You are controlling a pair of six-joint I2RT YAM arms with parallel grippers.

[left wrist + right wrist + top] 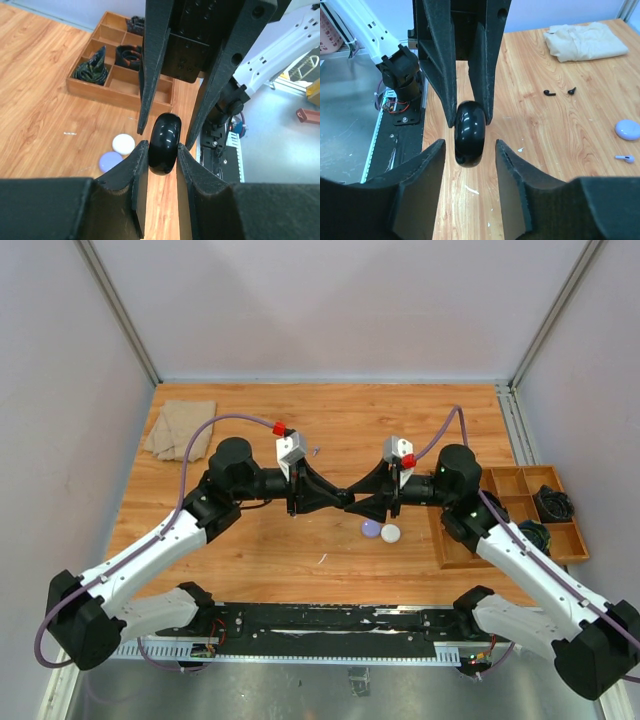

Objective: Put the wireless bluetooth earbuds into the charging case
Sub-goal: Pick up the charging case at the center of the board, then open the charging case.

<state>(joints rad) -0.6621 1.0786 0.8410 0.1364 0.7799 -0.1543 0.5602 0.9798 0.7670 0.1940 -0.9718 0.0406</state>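
Observation:
A glossy black round charging case (165, 131) hangs above the table between both grippers. My left gripper (162, 148) is shut on it, its pads pressed on both sides. My right gripper (470, 144) stands open around the same case (469, 125), with a gap on each side. In the top view the two grippers (343, 497) (356, 502) meet tip to tip at the table's middle. Two tiny black earbuds (549, 92) (571, 90) lie apart on the wood, and a pale purple earbud (624, 158) lies beside a purple case (627, 129).
A purple round case (371, 528) and a white one (390, 533) lie just in front of the grippers. A wooden compartment tray (497, 511) with dark cables sits at the right edge. A folded beige cloth (180, 428) is at the back left.

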